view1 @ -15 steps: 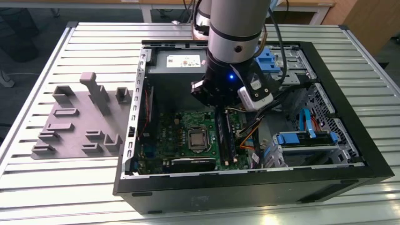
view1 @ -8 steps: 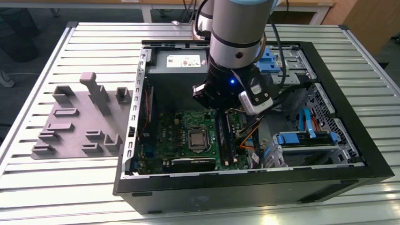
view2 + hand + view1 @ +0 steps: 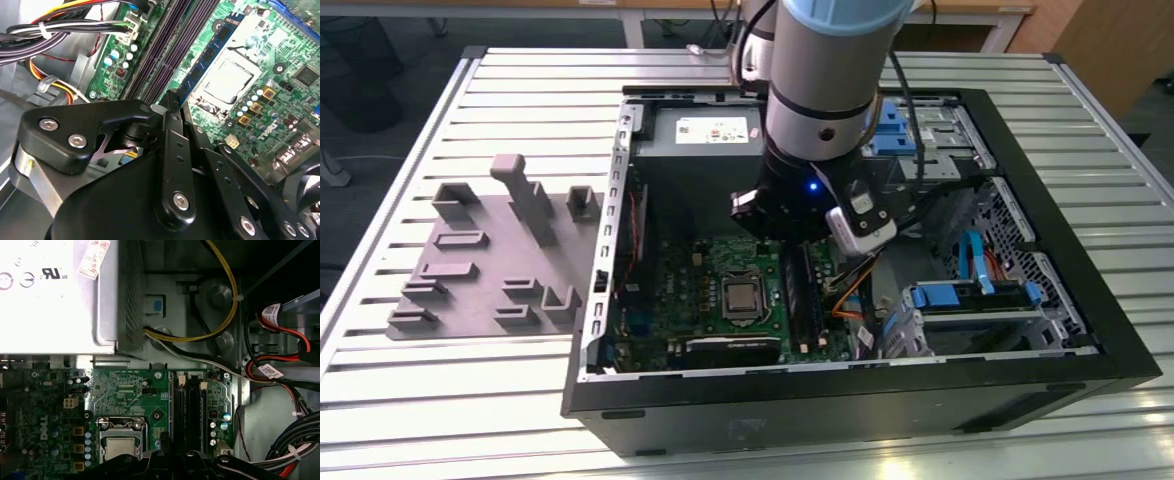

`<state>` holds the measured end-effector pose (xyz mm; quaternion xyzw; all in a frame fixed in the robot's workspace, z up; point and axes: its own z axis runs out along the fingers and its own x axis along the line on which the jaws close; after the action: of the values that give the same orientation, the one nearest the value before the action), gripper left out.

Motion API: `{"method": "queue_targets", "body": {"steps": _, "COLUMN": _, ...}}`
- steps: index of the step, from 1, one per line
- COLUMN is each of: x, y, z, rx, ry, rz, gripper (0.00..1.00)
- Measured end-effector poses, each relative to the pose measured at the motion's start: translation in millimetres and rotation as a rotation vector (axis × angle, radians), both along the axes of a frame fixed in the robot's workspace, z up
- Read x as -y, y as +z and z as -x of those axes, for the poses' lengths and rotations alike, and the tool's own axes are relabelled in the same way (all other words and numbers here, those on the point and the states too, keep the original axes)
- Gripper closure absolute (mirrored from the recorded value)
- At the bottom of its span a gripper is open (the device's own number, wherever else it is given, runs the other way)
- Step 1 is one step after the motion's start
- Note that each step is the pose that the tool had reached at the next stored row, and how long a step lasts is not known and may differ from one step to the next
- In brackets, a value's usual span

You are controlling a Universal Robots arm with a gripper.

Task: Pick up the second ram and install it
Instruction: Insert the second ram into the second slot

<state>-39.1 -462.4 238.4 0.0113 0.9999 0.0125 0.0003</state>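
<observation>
Reaching down into the open computer case (image 3: 854, 395) on the slatted bench (image 3: 440, 400), I have my end effector (image 3: 172, 100) low over the motherboard (image 3: 678, 272). The grey fixture (image 3: 480, 270) lies well apart, outside the case wall. The second ram (image 3: 210, 52) is held above the board just beside the processor (image 3: 230, 77), its near end in my fingertips.
</observation>
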Motion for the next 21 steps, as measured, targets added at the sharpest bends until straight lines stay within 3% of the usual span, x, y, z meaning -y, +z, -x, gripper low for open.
{"method": "queue_targets", "body": {"steps": 4, "x": 0.3, "y": -5.7, "z": 0.0, "rx": -0.0001, "ry": 0.000, "rz": 0.0001, "gripper": 0.86}}
{"method": "queue_targets", "body": {"steps": 9, "x": 0.4, "y": -5.9, "z": 0.0, "rx": -0.0002, "ry": 0.000, "rz": 0.0000, "gripper": 0.86}}
{"method": "queue_targets", "body": {"steps": 16, "x": 5.1, "y": -6.4, "z": 0.0, "rx": -0.0001, "ry": 0.000, "rz": -0.0001, "gripper": 0.86}}
{"method": "queue_targets", "body": {"steps": 21, "x": 5.5, "y": -6.6, "z": 0.0, "rx": -0.0002, "ry": 0.000, "rz": 0.0001, "gripper": 0.86}}
